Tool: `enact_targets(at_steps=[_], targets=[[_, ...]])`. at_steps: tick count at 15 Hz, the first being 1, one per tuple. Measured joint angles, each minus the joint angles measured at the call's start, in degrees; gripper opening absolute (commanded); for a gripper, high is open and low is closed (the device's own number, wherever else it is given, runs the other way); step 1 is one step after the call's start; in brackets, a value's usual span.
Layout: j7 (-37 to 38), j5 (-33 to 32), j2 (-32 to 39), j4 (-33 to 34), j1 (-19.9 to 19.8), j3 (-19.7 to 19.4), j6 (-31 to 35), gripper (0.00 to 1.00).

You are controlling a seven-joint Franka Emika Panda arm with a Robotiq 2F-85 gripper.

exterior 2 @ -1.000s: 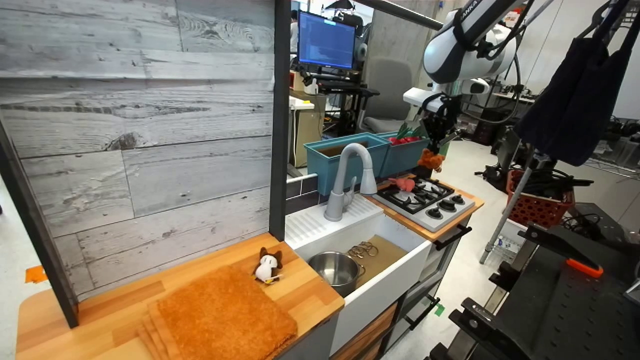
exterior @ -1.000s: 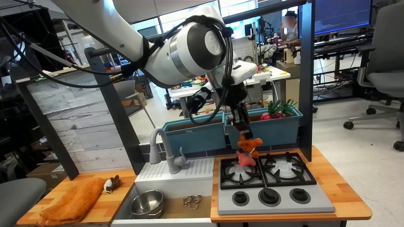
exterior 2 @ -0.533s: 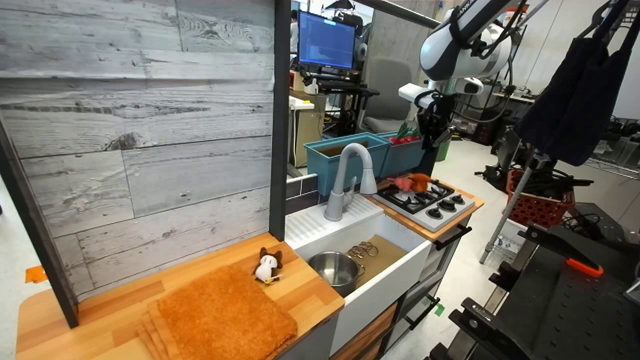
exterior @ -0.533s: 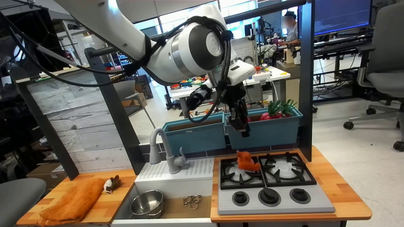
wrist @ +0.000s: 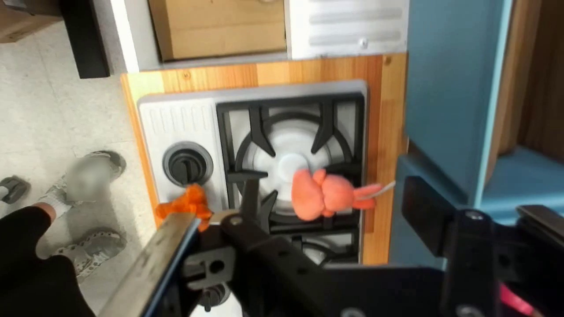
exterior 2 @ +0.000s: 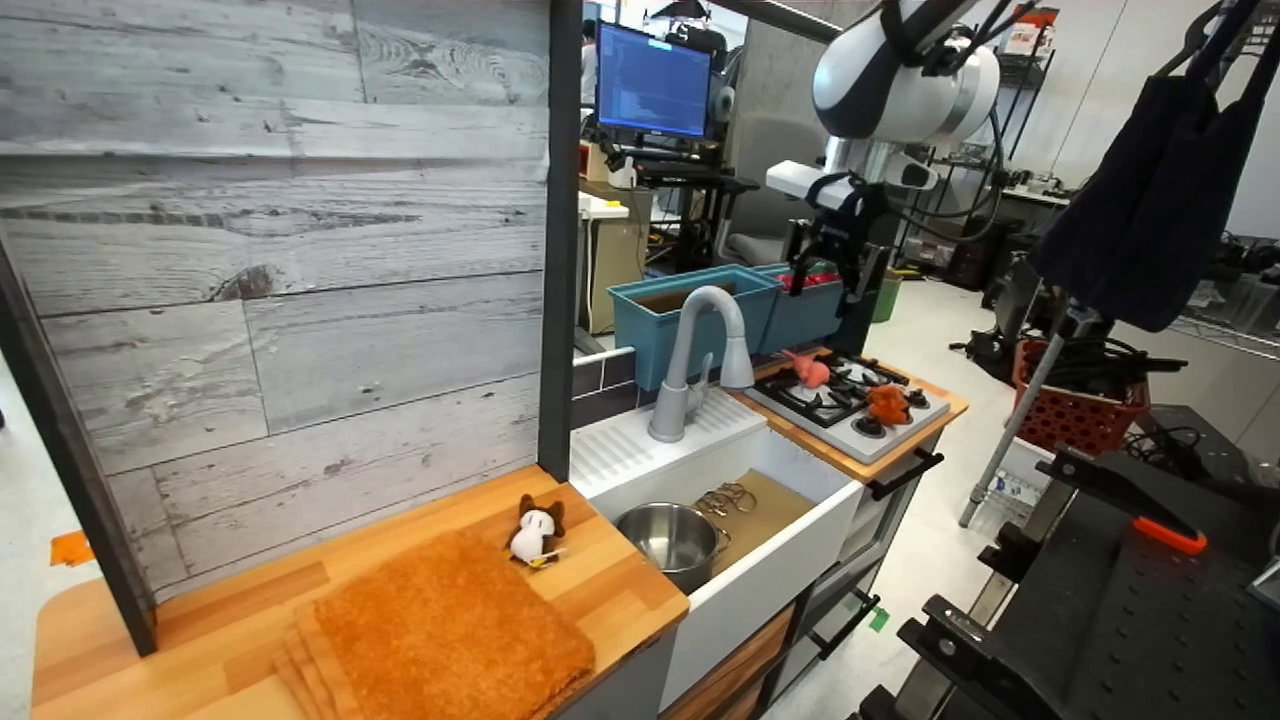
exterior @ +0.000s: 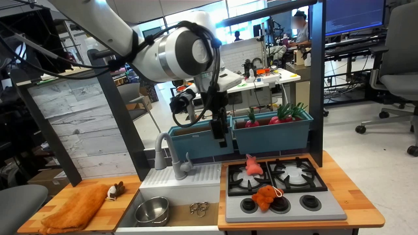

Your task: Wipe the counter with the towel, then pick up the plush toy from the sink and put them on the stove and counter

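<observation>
Jaws spread, nothing between them — gripper (exterior 2: 824, 290) hangs near the planters (exterior: 274, 138). Pink plush (exterior: 254, 166) sits on the stove (exterior: 328, 209), at the burner (exterior: 243, 178) nearer the sink (exterior: 179, 195); orange plush (exterior: 266, 197) lies by the front knobs (exterior: 249, 205). Brown-white plush (exterior: 114, 191) and towel (exterior: 78, 207) are on the counter (exterior: 112, 209). Placing looks done; best to rise straight, fingers clear of the planters, brushing nothing. If re-seating orange — centre over its body.

Silver pot (exterior: 152, 210), blue planters (exterior: 273, 135), grey office chair (exterior: 399, 58)
</observation>
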Motion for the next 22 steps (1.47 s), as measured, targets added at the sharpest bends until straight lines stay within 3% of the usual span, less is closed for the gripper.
enact_targets(at_steps=[8,13,15,22], targets=[[-17.59,0.00,-16.51,-19.56,5.76,5.03,-2.47,1.00],[-27.79,-0.09,-29.10,-29.01,8.74,6.02,-14.02,1.00],[-29.55,-0.20,-32.86,-30.78,9.76,5.97,-18.29,1.00],[-29.47,-0.20,-31.38,-30.73,9.88,5.43,-17.81,1.00]])
